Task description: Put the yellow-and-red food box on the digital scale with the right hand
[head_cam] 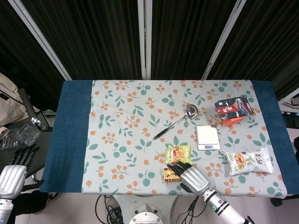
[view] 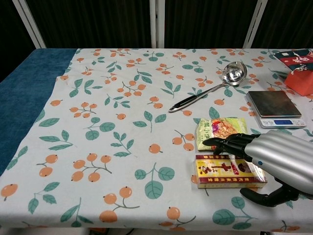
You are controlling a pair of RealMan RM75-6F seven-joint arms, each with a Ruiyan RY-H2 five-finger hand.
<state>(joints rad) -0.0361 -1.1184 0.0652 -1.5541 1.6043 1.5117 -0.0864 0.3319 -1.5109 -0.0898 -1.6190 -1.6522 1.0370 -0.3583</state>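
Observation:
The yellow-and-red food box (view: 222,172) lies flat near the table's front edge; in the head view only its left end (head_cam: 168,174) shows. My right hand (view: 266,161) is down at the box's right half and closing on it, fingers across its far edge and thumb curled at its near side; it shows silver (head_cam: 192,177) in the head view. The digital scale (head_cam: 207,136) (view: 274,108) sits bare, beyond and to the right. My left hand (head_cam: 11,173) hangs off the table's left edge, fingers apart and empty.
A green snack bag (view: 221,131) lies just behind the box, partly under my fingers. A metal ladle (head_cam: 176,121) rests mid-table. A red-and-navy box (head_cam: 233,110) stands at the far right, with a white snack packet (head_cam: 247,161) right of my hand.

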